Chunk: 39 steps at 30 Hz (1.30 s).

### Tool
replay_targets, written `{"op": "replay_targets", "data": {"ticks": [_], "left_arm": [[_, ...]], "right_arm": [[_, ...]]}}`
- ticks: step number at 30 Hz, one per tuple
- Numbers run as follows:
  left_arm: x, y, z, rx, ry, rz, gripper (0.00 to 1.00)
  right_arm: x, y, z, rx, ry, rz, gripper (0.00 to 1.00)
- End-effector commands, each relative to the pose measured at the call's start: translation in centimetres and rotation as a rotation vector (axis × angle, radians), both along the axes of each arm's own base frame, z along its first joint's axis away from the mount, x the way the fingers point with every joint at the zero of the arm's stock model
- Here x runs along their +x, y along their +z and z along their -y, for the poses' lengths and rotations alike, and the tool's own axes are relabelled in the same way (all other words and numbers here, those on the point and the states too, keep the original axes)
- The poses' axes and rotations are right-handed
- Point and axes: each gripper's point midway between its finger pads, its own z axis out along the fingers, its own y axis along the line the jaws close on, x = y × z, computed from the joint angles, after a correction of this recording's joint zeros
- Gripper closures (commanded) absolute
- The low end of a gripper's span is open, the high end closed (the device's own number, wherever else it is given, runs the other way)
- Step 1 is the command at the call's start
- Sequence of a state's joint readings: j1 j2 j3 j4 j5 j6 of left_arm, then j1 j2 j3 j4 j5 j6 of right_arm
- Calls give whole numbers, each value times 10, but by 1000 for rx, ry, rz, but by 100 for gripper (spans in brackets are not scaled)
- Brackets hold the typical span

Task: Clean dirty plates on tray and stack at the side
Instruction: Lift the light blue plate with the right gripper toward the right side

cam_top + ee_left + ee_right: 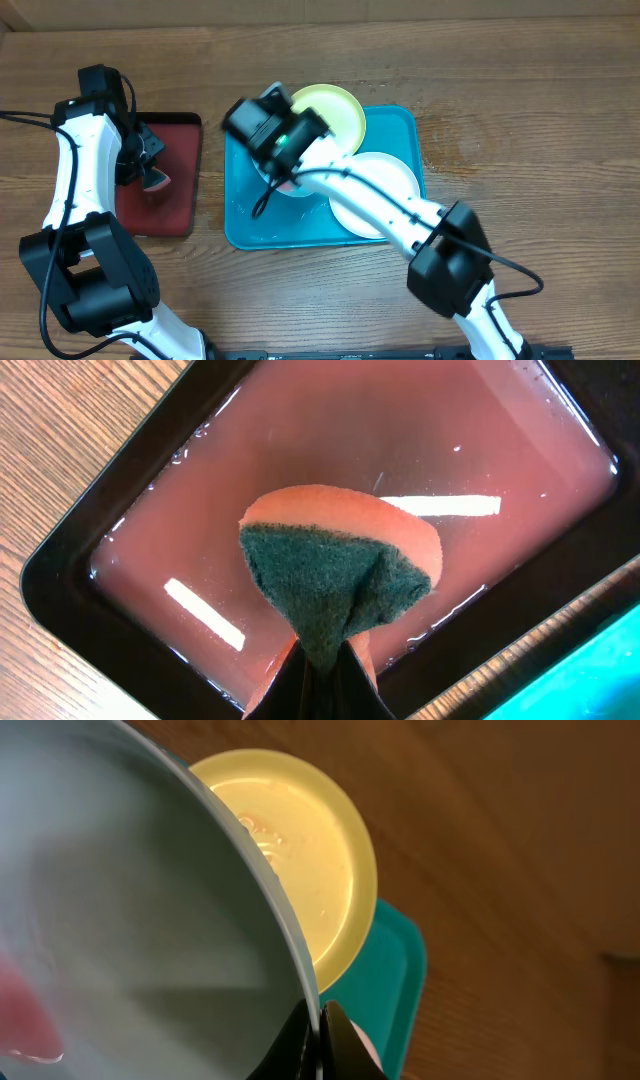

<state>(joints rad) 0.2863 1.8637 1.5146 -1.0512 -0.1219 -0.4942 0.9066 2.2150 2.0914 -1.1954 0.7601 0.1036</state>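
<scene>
My right gripper (318, 1022) is shut on the rim of the light blue plate (130, 920), which is tilted up over the turquoise tray (250, 225); a red smear (25, 1010) shows on its face. In the overhead view that plate (292, 186) is mostly hidden under the right gripper (278, 165). The yellow-green plate (335, 110) lies at the tray's far edge and the white plate (378, 190) at its right side. My left gripper (325, 675) is shut on an orange sponge with a green scrub face (330, 580), held over the dark red tray (300, 440).
The dark red tray (185, 180) with a black rim sits left of the turquoise tray and holds a film of liquid. Bare wooden table (520, 120) stretches to the right of the turquoise tray.
</scene>
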Motion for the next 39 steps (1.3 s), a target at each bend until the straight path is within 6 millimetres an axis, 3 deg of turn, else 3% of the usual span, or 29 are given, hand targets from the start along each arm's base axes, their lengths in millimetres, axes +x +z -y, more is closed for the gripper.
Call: {"op": "replay_targets", "data": {"ticks": [1,6,13,23,25,29,31,34,37,39], "left_arm": [[-1,5,-1,-1,-21,17,96],[8,0,-4,14,-36,52,96],[15,-25,-7,33,-37,103,96],[5,-28,-23,26,9,90,96],[3,-29,-25,20,17,89,96],[2,-29,-26,16,21,87,95],[1,-29,-25,11,20,85,96],[2,-30,-23,-1,18,88,96],[2,-30,-22,-7,15,90,96],[1,-30,-21,-9,13,83,96]], "right_arm": [[0,52,0,-116,6,205,96],[-9,65,-11,-207,62,259,96],[-14,73,-16,-263,93,288,96],[-12,79,-13,-323,103,305,96],[-15,67,-21,-252,123,255,96],[-40,-1,-57,33,323,-151,96],[-29,-1,-44,75,248,-154,96],[7,40,-7,252,-48,-1,96],[28,63,14,440,-97,-80,96],[43,71,42,557,-143,-161,96]]}}
